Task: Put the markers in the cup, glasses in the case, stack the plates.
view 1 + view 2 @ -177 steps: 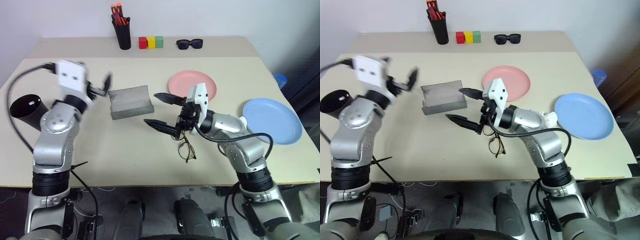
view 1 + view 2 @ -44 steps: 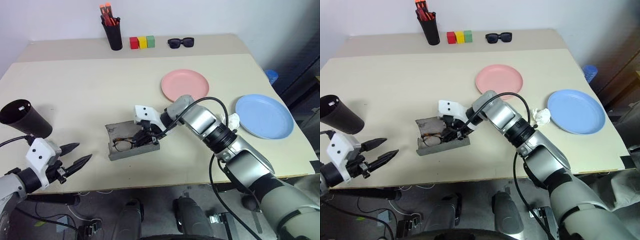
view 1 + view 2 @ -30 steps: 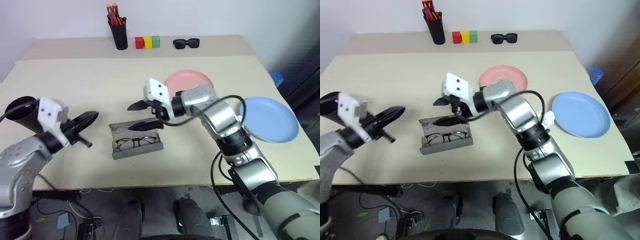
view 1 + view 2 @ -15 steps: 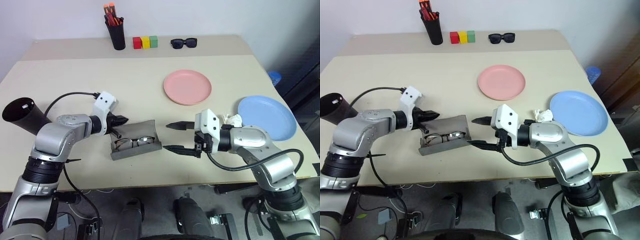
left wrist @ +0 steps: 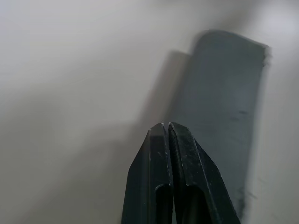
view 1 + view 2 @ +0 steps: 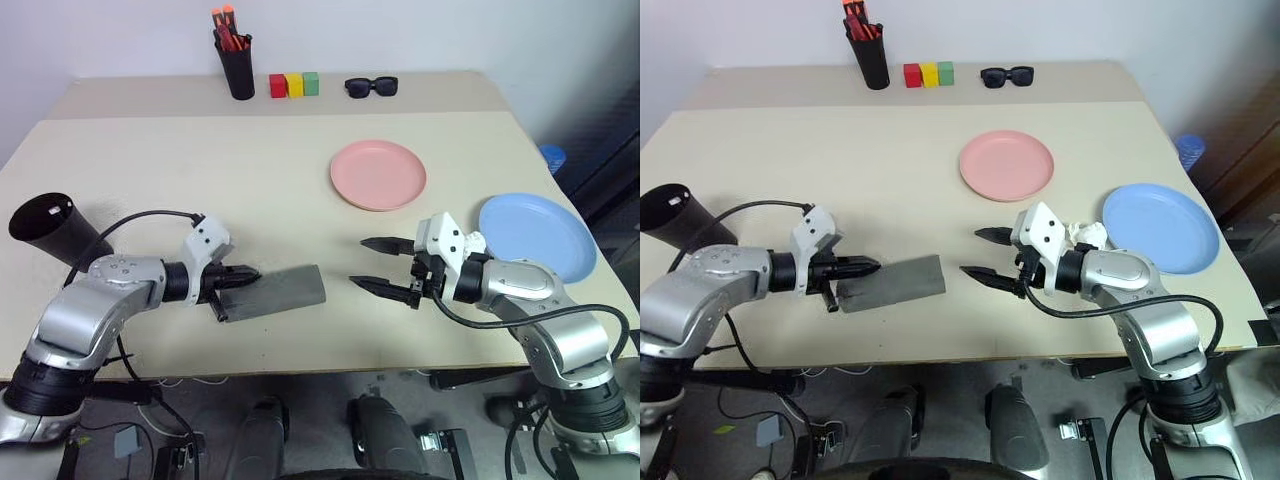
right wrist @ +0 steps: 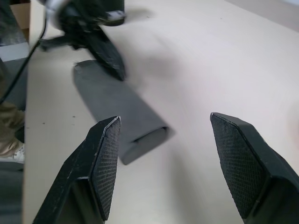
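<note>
The grey case (image 6: 272, 291) lies closed near the table's front edge, and the glasses are hidden from view. My left gripper (image 6: 250, 273) is shut, its tip at the left end of the case's lid; the left wrist view shows that gripper (image 5: 167, 128) over the case (image 5: 224, 93). My right gripper (image 6: 357, 261) hangs open and empty just right of the case (image 7: 121, 107). The salmon pink plate (image 6: 378, 174) and the light blue plate (image 6: 537, 236) lie apart on the right. The black cup (image 6: 70, 235) stands at the far left. The markers are in the pen holder at the back.
At the back stand a slim black pen holder (image 6: 238, 68) with orange and red markers, three coloured blocks (image 6: 295, 84) and black sunglasses (image 6: 371, 86). A crumpled white scrap (image 6: 470, 240) lies by the blue plate.
The case's lid, half open over the glasses half a second ago, is now down. My left gripper came down with it. My right gripper drew back to the right.
</note>
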